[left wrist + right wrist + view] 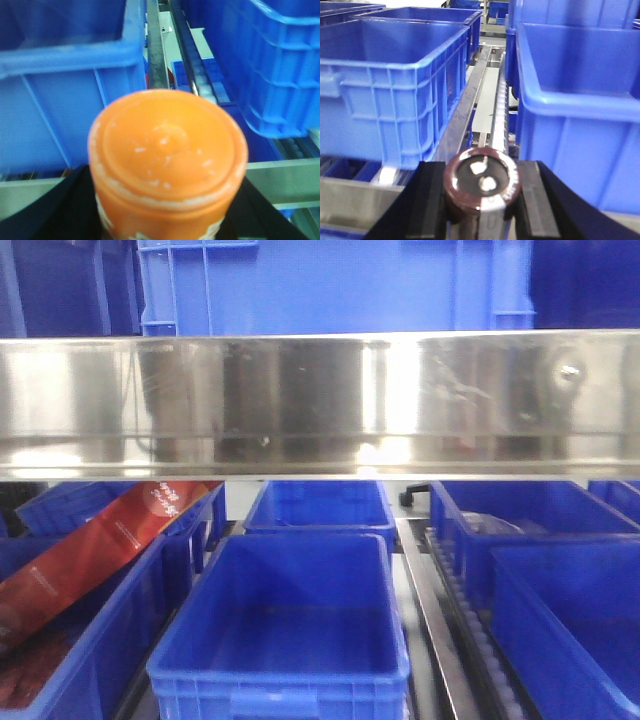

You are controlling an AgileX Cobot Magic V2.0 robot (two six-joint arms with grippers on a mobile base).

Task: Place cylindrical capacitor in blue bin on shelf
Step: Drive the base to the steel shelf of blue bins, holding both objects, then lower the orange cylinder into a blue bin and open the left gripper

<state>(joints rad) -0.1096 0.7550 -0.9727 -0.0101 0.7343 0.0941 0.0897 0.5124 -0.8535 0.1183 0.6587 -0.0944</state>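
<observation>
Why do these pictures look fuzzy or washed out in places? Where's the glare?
Front view: the shelf's steel rail throws bright glare and smeared reflections. Left wrist view: the orange container is so close it blurs, and the blue bin behind is soft. Right wrist view: the cylindrical capacitor, pinched in the right hand, is fairly sharp; the far background washes out.

Bins ranked beneath the shelf (320, 400) rail
A centre bin (280, 640) sits in front, a second bin (320, 505) behind it; a long carton (90, 540) lies across the left bins (110, 650); a roller track (485, 650) separates centre from right bins (560, 600).
</observation>
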